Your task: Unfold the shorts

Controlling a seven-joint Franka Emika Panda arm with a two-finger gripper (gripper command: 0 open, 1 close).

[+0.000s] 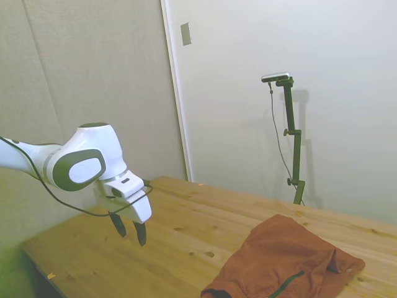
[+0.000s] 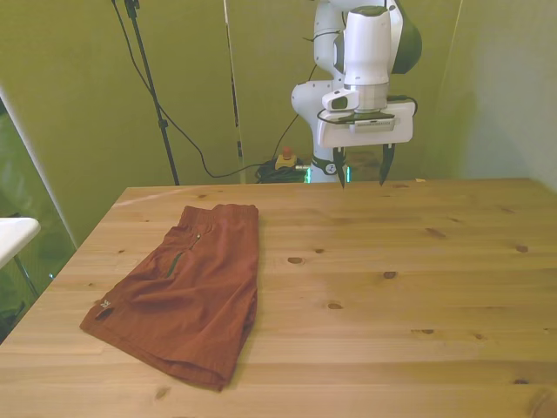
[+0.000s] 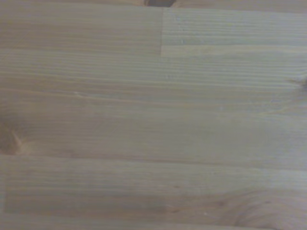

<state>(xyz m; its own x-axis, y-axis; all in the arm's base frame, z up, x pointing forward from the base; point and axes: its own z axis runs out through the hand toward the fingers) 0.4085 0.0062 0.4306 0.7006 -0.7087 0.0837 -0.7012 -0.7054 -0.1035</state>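
Note:
The shorts [image 2: 191, 287] are rust-orange and lie folded in half on the wooden table [image 2: 392, 296], on the front view's left. A dark drawstring and a small pale tag show on them. In the side view the shorts [image 1: 282, 264] lie at the lower right. My gripper [image 2: 361, 171] hangs open and empty above the table's far edge, well away from the shorts. The side view shows the gripper [image 1: 129, 229] high over the table's left part, its dark fingers apart. The wrist view holds only bare table planks [image 3: 153, 120].
A white object [image 2: 13, 235] pokes in at the front view's left edge, off the table. Cables and a tripod stand behind the table's far edge. Bare wood stretches across the front view's right half.

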